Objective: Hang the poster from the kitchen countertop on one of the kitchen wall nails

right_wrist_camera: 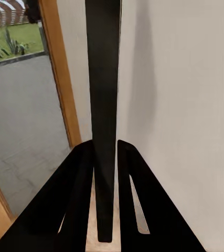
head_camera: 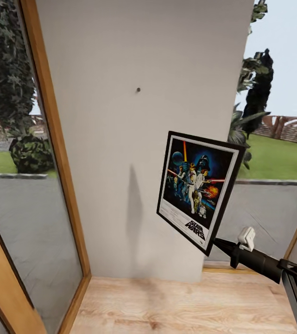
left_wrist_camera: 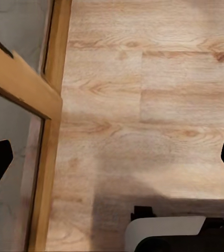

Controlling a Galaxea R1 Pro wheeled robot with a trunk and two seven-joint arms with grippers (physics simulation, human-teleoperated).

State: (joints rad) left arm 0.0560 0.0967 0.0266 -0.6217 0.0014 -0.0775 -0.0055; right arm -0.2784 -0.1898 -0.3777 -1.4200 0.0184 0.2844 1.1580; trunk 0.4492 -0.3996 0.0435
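Pinched by its lower corner in the black right gripper (right_wrist_camera: 105,173): upright black-framed Star Wars poster (head_camera: 196,190), tilted, held before the pale grey wall (head_camera: 120,153), below and right of a tiny dark nail (head_camera: 138,89). Spread wide above light wooden floor (left_wrist_camera: 143,105): left gripper (left_wrist_camera: 112,157).

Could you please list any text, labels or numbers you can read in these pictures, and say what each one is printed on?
"STAR WARS": slanted title on the white lower border of the poster, which the right tool grips by its edge.
Fine print beside that title on the poster: too small and blurred to read.
Nothing readable on the wall, the wall nail or the wooden floor.
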